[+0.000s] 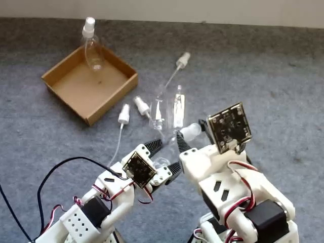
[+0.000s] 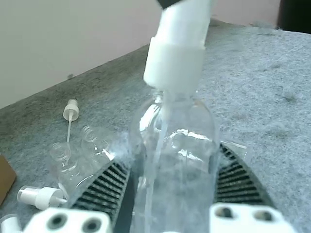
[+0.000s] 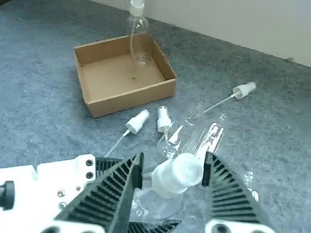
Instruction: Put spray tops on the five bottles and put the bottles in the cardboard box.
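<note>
My left gripper (image 1: 163, 159) is shut on a clear bottle (image 2: 175, 145), held upright between its ribbed fingers (image 2: 104, 187). A white spray top (image 2: 177, 53) sits at the bottle's neck, its tube running down inside. My right gripper (image 3: 172, 175) is part open around that spray top (image 3: 177, 175), right above the bottle (image 3: 155, 204). In the high view the two grippers meet near the table's front middle, the right gripper (image 1: 191, 134) just beyond the left. The cardboard box (image 1: 109, 109) lies at the far left, with one capped bottle (image 1: 92, 48) leaning on its far wall.
Two clear bottles (image 1: 158, 109) (image 1: 178, 106) lie side by side beyond the grippers. Three loose spray tops with tubes lie around them: one (image 1: 124, 114) near the box, one (image 1: 142, 106) beside it, one (image 1: 182, 61) farther back. Grey carpet covers the table.
</note>
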